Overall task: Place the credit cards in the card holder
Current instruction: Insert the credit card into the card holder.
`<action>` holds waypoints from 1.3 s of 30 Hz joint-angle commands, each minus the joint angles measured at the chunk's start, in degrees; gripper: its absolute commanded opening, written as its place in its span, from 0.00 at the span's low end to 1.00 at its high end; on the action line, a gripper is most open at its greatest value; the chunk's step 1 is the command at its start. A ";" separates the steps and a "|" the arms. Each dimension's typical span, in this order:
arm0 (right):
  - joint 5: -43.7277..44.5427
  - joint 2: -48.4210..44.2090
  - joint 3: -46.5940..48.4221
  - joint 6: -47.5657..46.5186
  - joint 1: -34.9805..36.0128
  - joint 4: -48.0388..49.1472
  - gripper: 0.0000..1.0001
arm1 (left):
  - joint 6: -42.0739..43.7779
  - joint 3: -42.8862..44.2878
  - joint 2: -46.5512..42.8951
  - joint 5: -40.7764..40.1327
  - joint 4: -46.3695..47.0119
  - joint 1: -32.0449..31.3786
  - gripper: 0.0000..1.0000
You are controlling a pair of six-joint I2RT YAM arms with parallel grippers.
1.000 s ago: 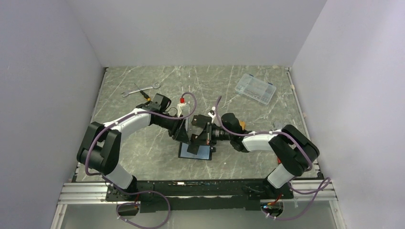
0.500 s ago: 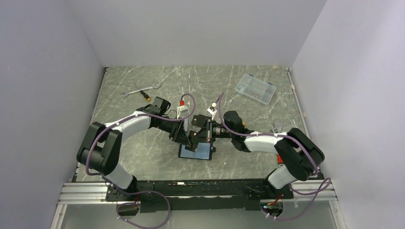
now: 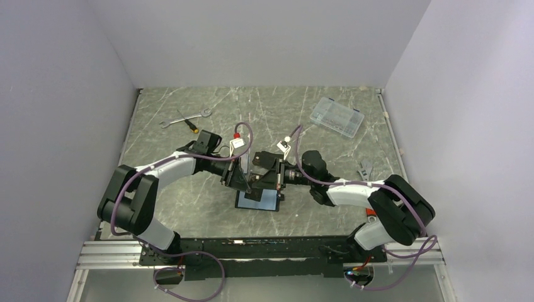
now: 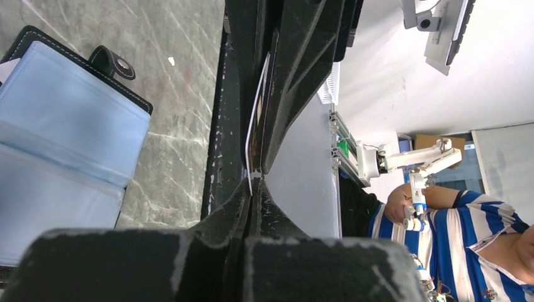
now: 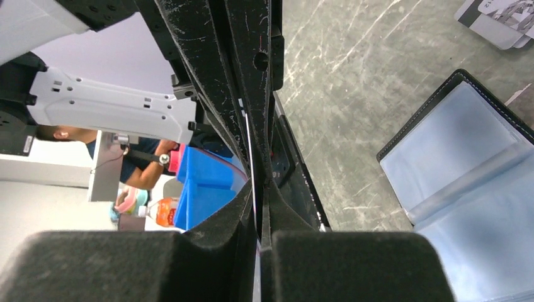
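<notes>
Firstly, at the far left of the table [image 3: 189, 211] a wrench [image 3: 200, 113] and a small screwdriver [image 3: 191, 126] are seen, lying across each other. Towards the middle, the left gripper [image 3: 245, 182] is held above the table with its jaws fully closed. A thin credit card [image 4: 255, 126] is clamped edge-on between them. Just below and a little to the right, the card holder [image 3: 264, 202] lies opened flat on the table. Its pale blue inside is turned up and its snap tab [image 4: 114, 62] is folded outward. The right gripper [image 3: 262, 180] is met tip to tip with the left one. Its jaws are nearly together around the same card edge, but it cannot be told whether they press on it. At the far right a clear plastic box [image 3: 337, 117] is placed, well apart.
</notes>
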 commanded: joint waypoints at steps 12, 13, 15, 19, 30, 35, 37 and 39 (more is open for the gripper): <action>0.96 -2.83 -4.27 5.88 -0.37 11.54 0.15 | -5.26 -2.94 -3.40 0.57 7.77 3.12 0.00; 0.97 -2.86 -4.12 5.81 -0.32 11.29 0.14 | -5.58 -3.04 -3.43 0.40 8.10 3.14 0.00; 1.10 -2.51 -3.83 5.94 -0.39 11.76 0.09 | -6.64 -3.50 -3.67 0.42 9.38 3.15 0.00; 1.41 -1.17 -3.36 7.38 -0.40 14.57 0.00 | -6.53 -4.05 -3.93 -0.36 9.48 2.99 0.05; 8.13 -1.94 -5.34 0.28 -0.61 -5.35 0.00 | 11.24 -0.75 -4.55 -23.05 -4.13 2.79 0.46; 13.85 -1.95 -7.76 -1.40 -0.33 -11.70 0.00 | 23.52 4.22 -0.35 -31.63 -13.86 1.74 0.34; 14.73 -1.22 -7.82 -1.44 -0.32 -12.36 0.00 | 26.16 6.43 -1.23 -34.11 -15.15 0.80 0.34; 15.34 -0.39 -7.48 -1.43 -0.11 -12.75 0.00 | 29.58 7.13 -4.04 -37.90 -15.22 -1.44 0.35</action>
